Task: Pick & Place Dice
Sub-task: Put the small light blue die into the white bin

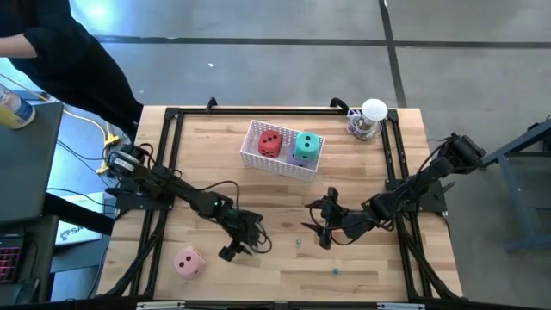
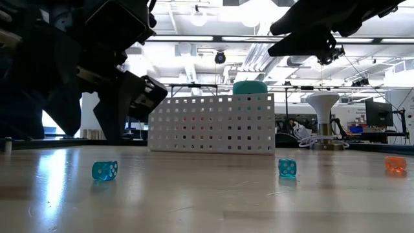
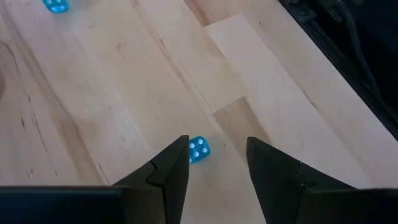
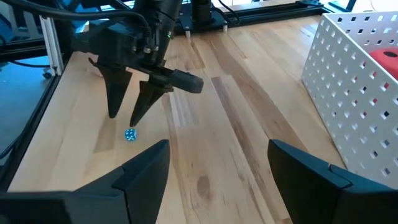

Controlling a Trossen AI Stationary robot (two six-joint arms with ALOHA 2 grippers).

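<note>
The white basket (image 1: 280,148) stands at the far middle and holds a red die (image 1: 269,143) and a green die (image 1: 306,145), with a sliver of purple die (image 1: 297,160) beside them. The pink die (image 1: 188,262) rests on the table near the front left. My left gripper (image 1: 234,251) is open and slants down. Its fingertips (image 4: 132,118) stand just above a small blue die (image 3: 198,149) that lies on the table, close to one fingertip. My right gripper (image 1: 320,226) hangs open over the table's middle and holds nothing.
More small dice lie on the table near its front edge, two blue ones (image 1: 299,244) (image 1: 336,270) and an orange one (image 2: 395,164). A white lamp-like stand (image 1: 370,119) is at the far right corner. A black frame (image 1: 172,112) runs around the table. A person stands beyond the far left corner.
</note>
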